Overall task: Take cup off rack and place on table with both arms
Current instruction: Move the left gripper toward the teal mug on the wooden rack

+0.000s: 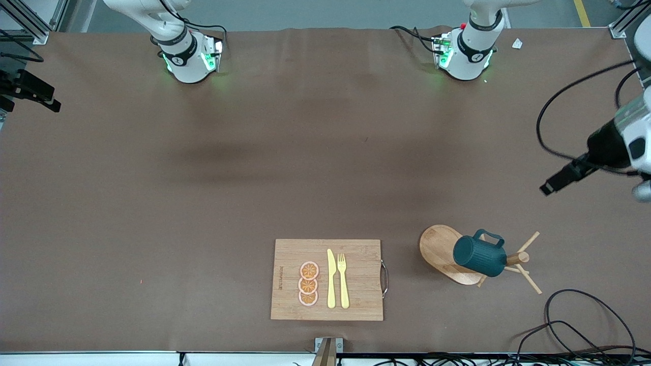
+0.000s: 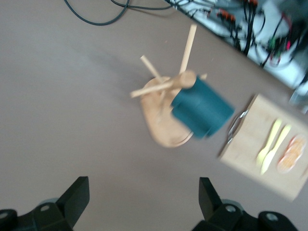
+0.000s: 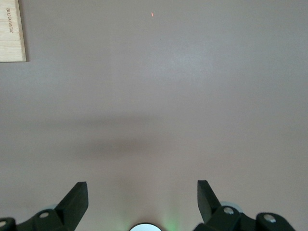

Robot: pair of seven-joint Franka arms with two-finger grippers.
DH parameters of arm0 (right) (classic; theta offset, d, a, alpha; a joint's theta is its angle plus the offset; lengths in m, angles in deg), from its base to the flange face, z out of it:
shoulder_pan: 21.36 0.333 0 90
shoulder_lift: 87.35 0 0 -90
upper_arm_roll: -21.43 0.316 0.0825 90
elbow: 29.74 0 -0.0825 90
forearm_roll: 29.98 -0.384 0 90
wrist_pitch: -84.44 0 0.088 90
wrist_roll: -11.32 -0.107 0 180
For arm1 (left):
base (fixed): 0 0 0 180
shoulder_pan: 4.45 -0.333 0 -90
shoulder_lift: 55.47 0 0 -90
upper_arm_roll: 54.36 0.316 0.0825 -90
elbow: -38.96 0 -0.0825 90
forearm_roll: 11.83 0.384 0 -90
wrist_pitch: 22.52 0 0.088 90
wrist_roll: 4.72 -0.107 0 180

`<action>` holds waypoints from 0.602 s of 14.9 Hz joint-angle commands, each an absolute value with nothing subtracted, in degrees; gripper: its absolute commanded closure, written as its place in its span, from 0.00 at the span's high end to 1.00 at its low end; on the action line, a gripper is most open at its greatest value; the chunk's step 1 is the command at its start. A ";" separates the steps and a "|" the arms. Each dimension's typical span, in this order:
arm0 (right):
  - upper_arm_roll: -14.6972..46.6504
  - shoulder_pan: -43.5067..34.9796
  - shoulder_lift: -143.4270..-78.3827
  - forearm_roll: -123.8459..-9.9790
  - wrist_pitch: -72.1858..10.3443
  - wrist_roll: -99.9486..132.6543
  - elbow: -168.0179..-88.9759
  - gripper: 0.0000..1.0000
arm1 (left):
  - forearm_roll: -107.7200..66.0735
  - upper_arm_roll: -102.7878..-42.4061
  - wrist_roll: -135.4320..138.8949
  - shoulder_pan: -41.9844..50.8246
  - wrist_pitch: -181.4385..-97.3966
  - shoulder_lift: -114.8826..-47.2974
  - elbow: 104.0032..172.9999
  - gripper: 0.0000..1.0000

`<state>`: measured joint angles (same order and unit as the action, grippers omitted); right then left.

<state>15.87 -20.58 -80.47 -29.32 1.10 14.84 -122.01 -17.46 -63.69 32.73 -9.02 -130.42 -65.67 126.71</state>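
Your left gripper [image 2: 143, 202] hangs with fingers spread, empty, above bare table [image 1: 203, 203]; ahead of it the teal cup [image 2: 202, 108] hangs on the wooden rack [image 2: 163, 115]. Your right gripper [image 3: 142, 201], also spread and empty, waits over bare table.

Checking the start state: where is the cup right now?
The cup hangs on the rack, toward the left arm's end of the table, beside the cutting board and near the front camera's edge.
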 commanded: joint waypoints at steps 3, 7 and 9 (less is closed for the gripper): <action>16.15 -20.92 -79.53 -28.57 0.50 15.54 -123.08 1.00 | -19.30 -64.20 52.73 -8.23 -145.81 -67.86 135.10 1.00; 16.15 -20.92 -79.53 -28.57 0.50 15.54 -123.08 1.00 | -19.30 -65.25 68.27 -7.18 -149.07 -69.52 136.35 1.00; 16.15 -20.92 -79.53 -28.57 0.50 15.54 -123.08 1.00 | -19.30 -65.61 77.59 -6.04 -152.50 -70.84 136.35 1.00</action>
<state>15.85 -20.58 -80.47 -29.31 1.09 14.94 -122.02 -18.50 -65.30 69.90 -7.22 -149.55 -70.22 135.80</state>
